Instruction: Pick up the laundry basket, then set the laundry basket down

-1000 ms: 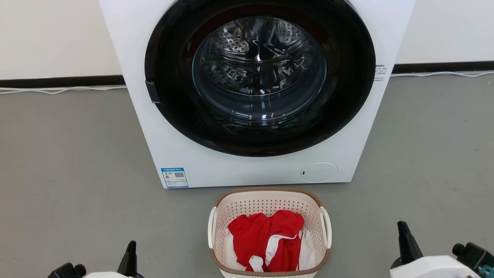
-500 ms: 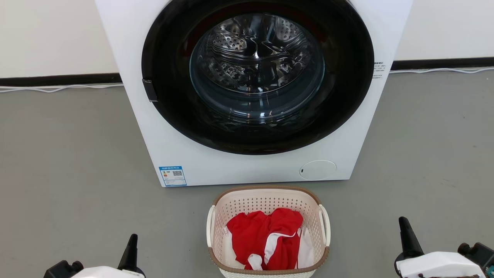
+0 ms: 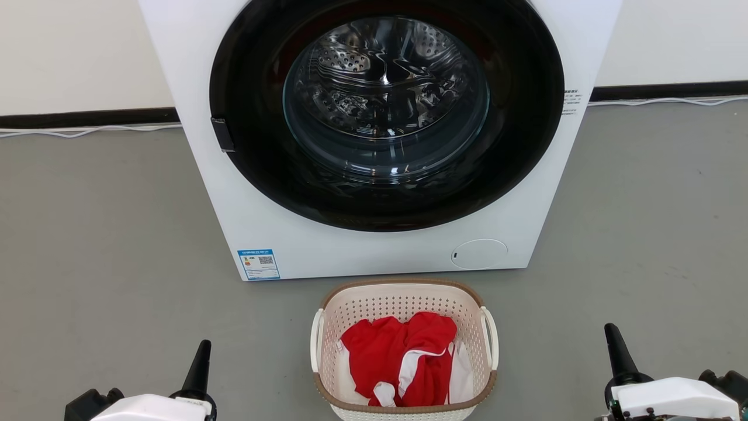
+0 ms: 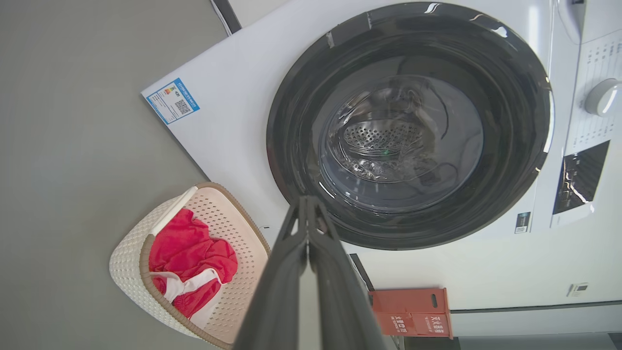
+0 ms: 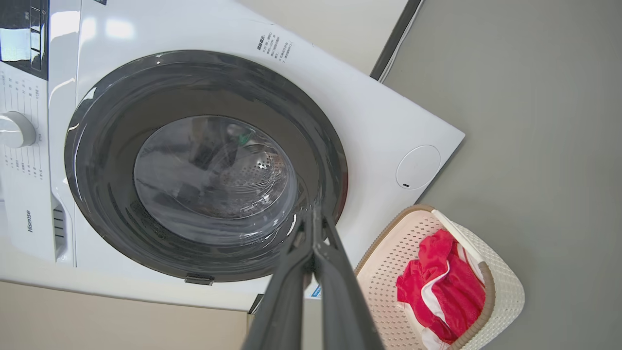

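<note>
2 grippers sit low at either side of us: the left gripper (image 3: pixel 200 362) at the lower left and the right gripper (image 3: pixel 615 345) at the lower right. Each points forward and slightly down with its 2 long dark fingers pressed together, gripping nothing. Between them, well apart from both, the small cream-white perforated plastic laundry basket (image 3: pixel 403 304) with its brown woven-look rim stands on the grey floor (image 3: pixel 105 245), just in front of the large white front-loading washing machine (image 3: pixel 327 257). In the basket we see a crumpled red garment (image 3: pixel 397 351) with white trim. The machine's round dark glass door (image 3: pixel 385 210) is closed. A white cable (image 3: pixel 87 130) runs along the foot of the wall. In the left wrist view an orange-red fire-extinguisher box (image 4: pixel 413 311) stands near the machine by the wall.
</note>
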Controlling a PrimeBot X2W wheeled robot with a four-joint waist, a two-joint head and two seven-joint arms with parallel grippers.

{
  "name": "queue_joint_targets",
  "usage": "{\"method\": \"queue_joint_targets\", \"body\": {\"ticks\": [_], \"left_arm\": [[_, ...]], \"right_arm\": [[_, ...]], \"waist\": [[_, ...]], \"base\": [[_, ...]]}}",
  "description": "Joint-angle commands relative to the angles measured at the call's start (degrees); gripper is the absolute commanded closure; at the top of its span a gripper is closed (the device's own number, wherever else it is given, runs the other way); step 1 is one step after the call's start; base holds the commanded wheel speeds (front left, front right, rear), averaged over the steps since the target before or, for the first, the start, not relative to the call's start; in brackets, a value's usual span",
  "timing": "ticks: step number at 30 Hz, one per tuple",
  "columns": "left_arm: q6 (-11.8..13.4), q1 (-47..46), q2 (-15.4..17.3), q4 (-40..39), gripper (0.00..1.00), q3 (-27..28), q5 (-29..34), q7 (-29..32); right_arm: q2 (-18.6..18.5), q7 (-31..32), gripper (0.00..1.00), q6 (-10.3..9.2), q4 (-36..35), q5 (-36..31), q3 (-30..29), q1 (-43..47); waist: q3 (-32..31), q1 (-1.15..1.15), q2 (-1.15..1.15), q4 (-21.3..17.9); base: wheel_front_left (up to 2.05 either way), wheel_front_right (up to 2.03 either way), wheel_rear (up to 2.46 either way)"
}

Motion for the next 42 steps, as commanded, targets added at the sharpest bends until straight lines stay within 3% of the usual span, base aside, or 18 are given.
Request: {"method": "queue_joint_targets", "body": {"ticks": [1, 31, 42], "left_arm": [[-0.76, -3.33, 0.36, -1.66, 1.00, 1.70, -1.54, 0.51], [-4.74, -6.13, -1.27, -2.85, 1.00, 5.21, -17.61, 5.61], [-5.43, -6.62, -1.56, -3.05, 1.00, 5.81, -20.40, 6.49]], "right_arm": [[-0.68, 0.65, 1.00, 0.30, -2.21, 2.00, 0.84, -3.40], [-0.81, 5.78, 1.00, 0.40, -5.80, 25.21, 0.62, -4.46], [-0.83, 6.66, 1.00, 0.42, -6.43, 29.24, 0.59, -4.65]], "waist": [[0.05, 0.00, 0.00, -0.03], [1.16, 0.00, 0.00, -0.85], [1.35, 0.00, 0.00, -0.99]], "base": [[0.00, 0.00, 0.00], [0.00, 0.00, 0.00], [0.00, 0.00, 0.00]]}}
